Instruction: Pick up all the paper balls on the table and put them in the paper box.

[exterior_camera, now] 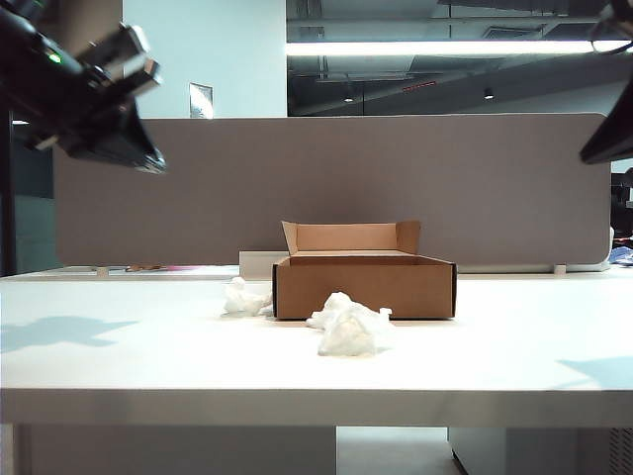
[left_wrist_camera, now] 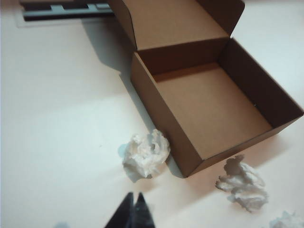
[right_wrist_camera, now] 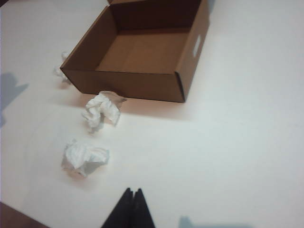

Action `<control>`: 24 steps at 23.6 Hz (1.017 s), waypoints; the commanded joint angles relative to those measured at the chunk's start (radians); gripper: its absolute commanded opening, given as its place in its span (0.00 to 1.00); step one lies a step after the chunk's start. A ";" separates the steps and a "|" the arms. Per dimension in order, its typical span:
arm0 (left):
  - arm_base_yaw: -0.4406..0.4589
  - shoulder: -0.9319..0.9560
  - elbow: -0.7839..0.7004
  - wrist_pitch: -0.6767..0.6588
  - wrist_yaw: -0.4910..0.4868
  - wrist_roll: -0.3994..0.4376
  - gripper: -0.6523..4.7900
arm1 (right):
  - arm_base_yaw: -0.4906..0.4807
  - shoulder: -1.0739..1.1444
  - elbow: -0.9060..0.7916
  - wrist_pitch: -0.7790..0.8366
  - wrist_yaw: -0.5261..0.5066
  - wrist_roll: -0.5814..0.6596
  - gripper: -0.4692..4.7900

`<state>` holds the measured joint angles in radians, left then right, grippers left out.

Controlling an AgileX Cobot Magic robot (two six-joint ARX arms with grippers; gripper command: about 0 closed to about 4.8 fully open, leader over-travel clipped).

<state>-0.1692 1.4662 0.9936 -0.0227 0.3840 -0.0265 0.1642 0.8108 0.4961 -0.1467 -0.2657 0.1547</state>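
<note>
Zero done — three paper balls (right_wrist_camera: 102, 110) lay on the counter (right_wrist_camera: 237, 142) ahead of my left hand (left_wrist_camera: 134, 195) and right hand (right_wrist_camera: 133, 192), both pressed together, empty; the paper box (right_wrist_camera: 137, 86) held nothing.

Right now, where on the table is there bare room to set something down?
Bare table lies right of the paper box, and left beyond the small paper ball. It is crowded along the box's front and left wall, where the paper balls sit. Left gripper and right gripper hover shut above.
</note>
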 commanded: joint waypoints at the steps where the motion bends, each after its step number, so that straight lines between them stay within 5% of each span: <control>1: -0.016 0.125 0.122 -0.075 -0.002 0.004 0.23 | 0.033 0.036 0.008 0.042 -0.003 -0.007 0.07; 4: -0.035 0.254 0.253 -0.177 -0.004 0.005 0.41 | 0.061 0.080 0.021 0.067 -0.003 -0.010 0.07; 9: -0.072 0.431 0.429 -0.302 -0.005 0.019 0.41 | 0.085 0.238 0.124 0.073 -0.007 -0.010 0.07; 17: -0.101 0.516 0.462 -0.282 -0.034 0.035 0.47 | 0.134 0.522 0.351 0.042 -0.029 -0.033 0.07; 20: -0.110 0.535 0.462 -0.271 -0.114 0.061 0.47 | 0.154 0.644 0.465 -0.018 -0.025 -0.074 0.07; 22: -0.110 0.538 0.461 -0.272 -0.137 0.065 0.47 | 0.174 0.727 0.547 -0.075 -0.025 -0.085 0.20; 24: -0.110 0.538 0.462 -0.275 -0.137 0.064 0.48 | 0.194 0.792 0.603 -0.127 -0.026 -0.087 0.51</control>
<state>-0.2790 2.0090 1.4509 -0.3054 0.2504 0.0311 0.3477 1.5852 1.0775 -0.2455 -0.2882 0.0742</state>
